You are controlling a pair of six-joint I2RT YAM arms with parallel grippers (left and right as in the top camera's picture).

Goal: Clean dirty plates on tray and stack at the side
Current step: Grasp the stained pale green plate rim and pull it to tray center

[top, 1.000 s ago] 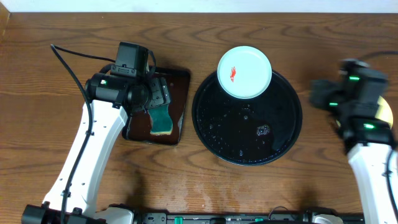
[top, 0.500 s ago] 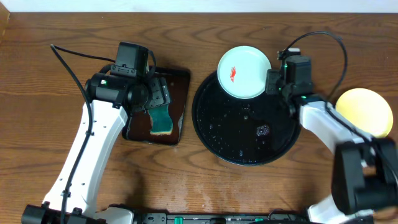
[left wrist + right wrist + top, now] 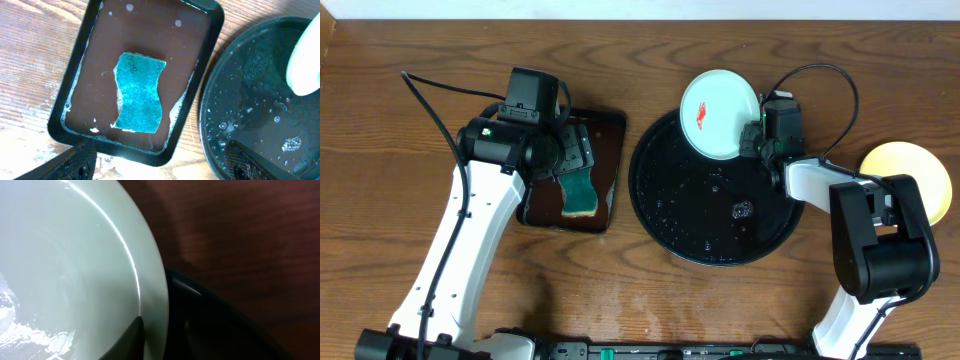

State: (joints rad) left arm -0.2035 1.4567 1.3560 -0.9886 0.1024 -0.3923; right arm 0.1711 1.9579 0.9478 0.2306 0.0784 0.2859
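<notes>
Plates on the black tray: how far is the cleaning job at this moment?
Seemingly done: a yellow plate lies on the table beside the black tray. In hand: the right gripper pinches the rim of the mint plate, which carries a red smear. Left: wiping it with the sponge under the open left gripper, then stacking it on the yellow one.
</notes>
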